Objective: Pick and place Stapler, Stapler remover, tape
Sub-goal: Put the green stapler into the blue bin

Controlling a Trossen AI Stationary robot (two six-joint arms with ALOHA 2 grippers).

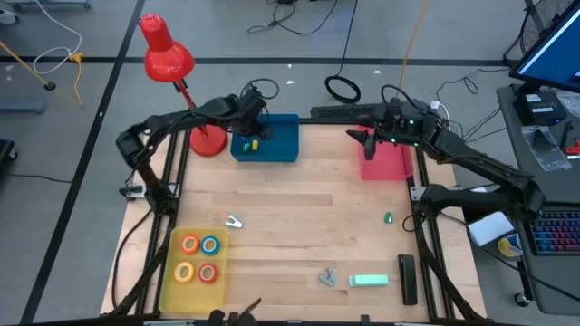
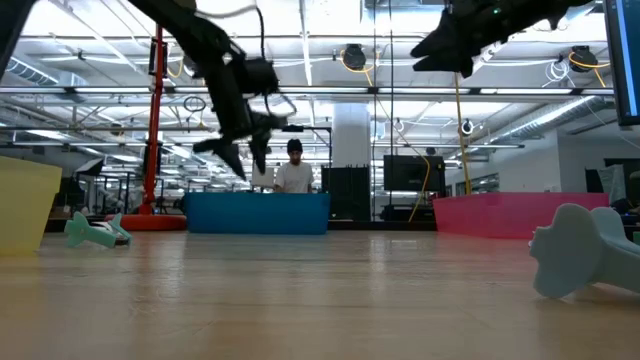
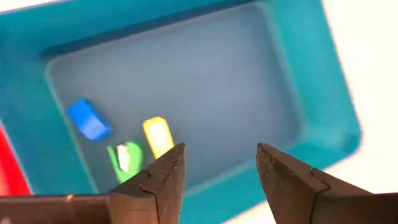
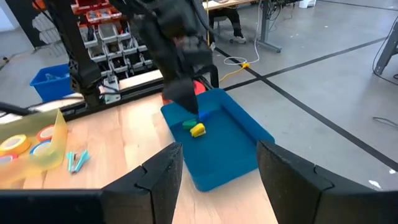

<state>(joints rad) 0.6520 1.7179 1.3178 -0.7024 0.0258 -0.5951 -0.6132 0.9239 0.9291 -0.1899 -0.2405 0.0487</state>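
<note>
Left gripper hovers released over the blue bin; right gripper, also released, over the pink bin. Tape rolls sit binned; stapler remains loose.

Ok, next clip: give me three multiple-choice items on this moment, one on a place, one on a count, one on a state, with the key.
1. Where is the left gripper?
A. over the blue bin
B. over the yellow bin
C. low over the bare table

2. How many tape rolls lie in the yellow bin?
A. two
B. three
C. four

3. How do the left gripper's fingers stand?
A. shut on a tape roll
B. open, holding nothing
C. shut on nothing

Key: 1 A, the high view shows it above the blue bin. 2 C, four rings show there. 3 B, the left wrist view shows a clear gap between them.
</note>
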